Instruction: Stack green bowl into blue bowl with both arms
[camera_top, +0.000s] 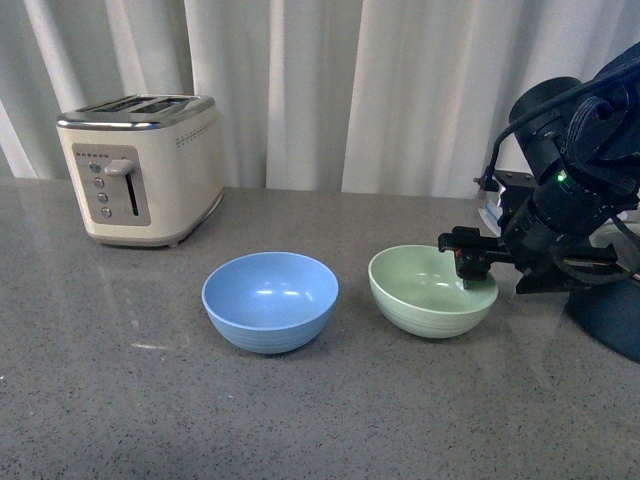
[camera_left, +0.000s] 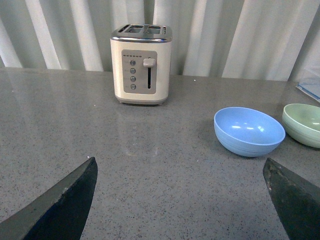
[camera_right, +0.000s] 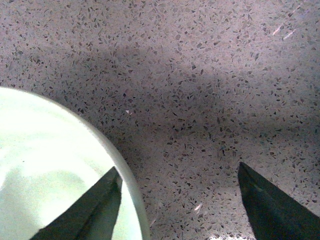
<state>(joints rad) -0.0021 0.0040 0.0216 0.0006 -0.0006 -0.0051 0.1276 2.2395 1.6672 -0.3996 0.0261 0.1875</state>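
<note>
The pale green bowl (camera_top: 432, 290) sits upright on the grey counter, right of centre. The light blue bowl (camera_top: 270, 300) sits just left of it, apart from it. My right gripper (camera_top: 470, 262) is open at the green bowl's right rim. In the right wrist view (camera_right: 177, 195) one finger (camera_right: 95, 210) is over the bowl's inside (camera_right: 45, 170) and the other finger (camera_right: 270, 205) is outside, with the rim between them. My left gripper (camera_left: 180, 195) is open and empty above bare counter; the blue bowl (camera_left: 248, 131) and green bowl (camera_left: 305, 124) lie ahead of it. The left arm is out of the front view.
A cream toaster (camera_top: 140, 165) stands at the back left of the counter (camera_top: 120, 400), also in the left wrist view (camera_left: 141, 64). White curtains (camera_top: 330, 80) hang behind. A dark blue pot sits at the far right edge.
</note>
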